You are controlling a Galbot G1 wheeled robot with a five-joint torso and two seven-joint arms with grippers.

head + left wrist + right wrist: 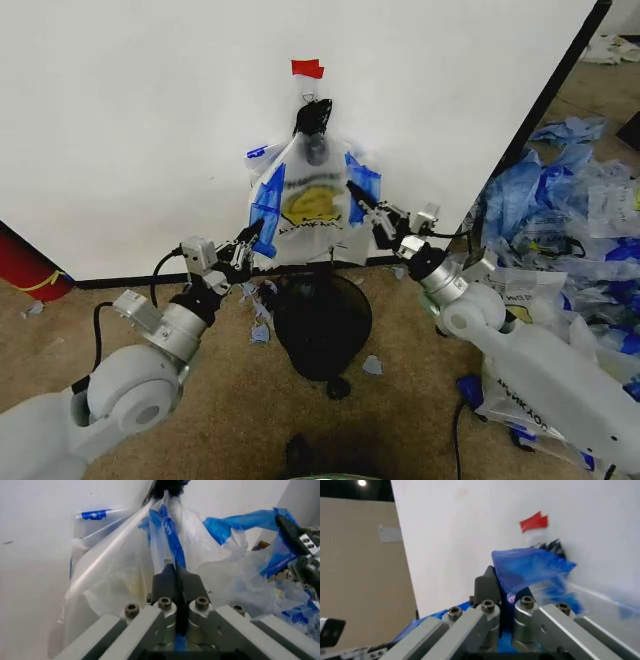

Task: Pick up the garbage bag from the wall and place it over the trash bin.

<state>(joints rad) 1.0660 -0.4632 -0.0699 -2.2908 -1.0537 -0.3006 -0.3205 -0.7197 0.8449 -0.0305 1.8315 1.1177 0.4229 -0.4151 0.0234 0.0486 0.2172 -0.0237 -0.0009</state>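
Low on the left of the head view, my left gripper (pixel 248 243) was pinched shut on the blue edge of the garbage bag (pixel 310 205). At the middle, the bag hung on the wall (pixel 130 120) under the red tape (pixel 307 68), with the trash bin (pixel 322 325) just below. Right of it, my right gripper (pixel 368 212) was pinched shut on the other blue edge. I judged the bag was grabbed but not yet lifted off or put over the bin.

Tan carpet floor (pixel 220 400) w/ blue scraps, heap of blue-white bags (pixel 575 190) at right, red cylinder (pixel 25 265) left.
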